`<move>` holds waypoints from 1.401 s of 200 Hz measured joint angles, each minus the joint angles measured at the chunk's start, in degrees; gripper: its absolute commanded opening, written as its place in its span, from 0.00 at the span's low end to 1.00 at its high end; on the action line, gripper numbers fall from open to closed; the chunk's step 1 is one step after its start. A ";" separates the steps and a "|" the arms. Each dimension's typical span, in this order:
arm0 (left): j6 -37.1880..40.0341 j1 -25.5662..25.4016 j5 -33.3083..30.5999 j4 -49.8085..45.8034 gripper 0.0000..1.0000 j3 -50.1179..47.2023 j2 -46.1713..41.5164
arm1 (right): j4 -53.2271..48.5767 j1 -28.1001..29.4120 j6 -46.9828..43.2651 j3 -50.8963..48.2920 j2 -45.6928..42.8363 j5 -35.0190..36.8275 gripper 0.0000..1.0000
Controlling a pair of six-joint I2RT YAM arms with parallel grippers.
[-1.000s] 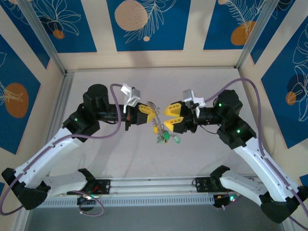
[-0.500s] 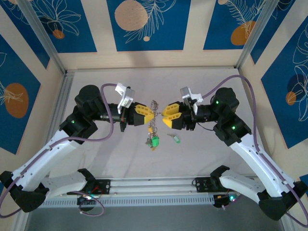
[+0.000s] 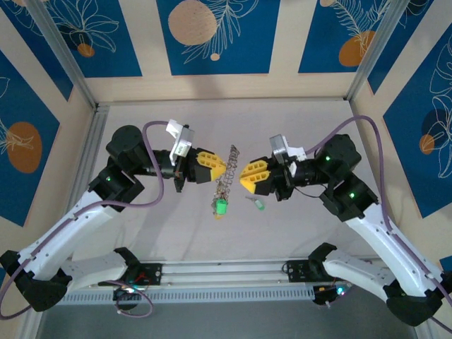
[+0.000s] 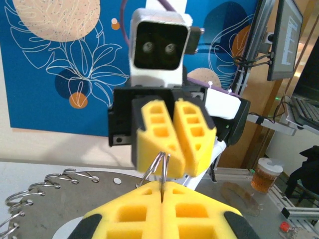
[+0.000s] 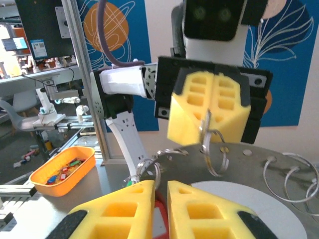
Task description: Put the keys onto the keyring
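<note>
My left gripper [image 3: 220, 167] pinches the keyring [image 3: 229, 169], keys [image 3: 221, 206] dangling below. The right gripper [image 3: 245, 176] has narrowed to a slit; I cannot tell if it holds anything. One green key [image 3: 258, 204] has dropped onto the desk [image 3: 304, 127] and needs re-picking.

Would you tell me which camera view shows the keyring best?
The right wrist view: the keyring shows its wire loops large and clear, pinched in the left hand. The left wrist view gives one loop at that hand's fingertips; the top external view gives it edge-on, a thin beaded line.
</note>
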 measured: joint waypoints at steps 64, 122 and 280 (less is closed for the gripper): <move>2.99 0.00 -1.75 -2.97 0.00 -0.04 0.76 | -3.54 2.99 -3.06 3.41 1.33 2.19 0.13; 3.82 0.00 -1.88 -3.04 0.00 -0.48 0.74 | -4.11 4.42 -4.59 4.98 5.53 6.01 0.10; 4.59 0.15 -2.12 -2.97 0.00 -1.05 -0.28 | -6.40 4.52 -6.64 4.57 4.00 11.32 0.26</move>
